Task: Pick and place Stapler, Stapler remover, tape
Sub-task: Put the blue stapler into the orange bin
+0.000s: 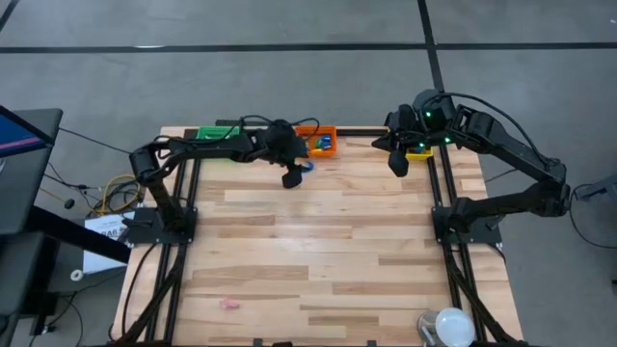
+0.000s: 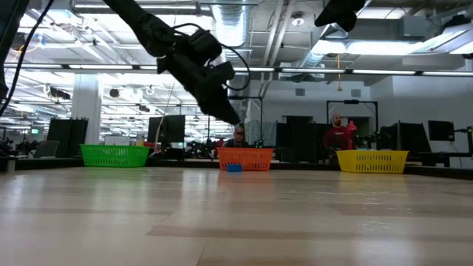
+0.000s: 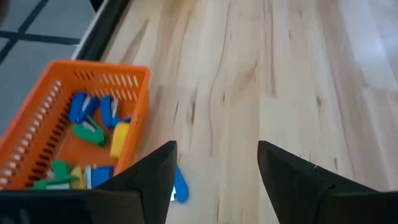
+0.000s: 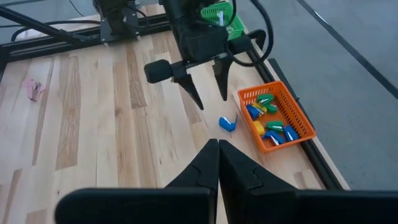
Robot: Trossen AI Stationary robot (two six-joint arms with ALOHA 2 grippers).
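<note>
- Left gripper (image 4: 208, 93): raised above the table near its far edge, fingers spread with clear space between them and nothing held.
- Blue item (image 4: 227, 123): a small blue piece, probably a staple remover or stapler, though its kind cannot be told for certain; it lies on the wooden table (image 1: 318, 251) just in front of the orange bin (image 3: 37, 124), directly below the left gripper.
- Orange bin: at the far edge, centre; it already holds several blue, green and yellow pieces.
- Green bin (image 2: 114, 155) and yellow bin (image 2: 372, 160): at the far left and far right of the same edge.
- Right gripper (image 4: 217, 163): held high by the yellow bin with its fingers pressed together, empty, waiting.
- Step in hand, as judged: lowering onto the blue item. A good grasp would straddle it squarely with both fingers before they come together, since it lies flat and could slide.
- Clearance: the bin wall stands just beside the item, so the finger on that side has little room; the near half of the table is open, apart from a small pink scrap (image 1: 229, 304) and a round whitish container at the near right, both well away.
</note>
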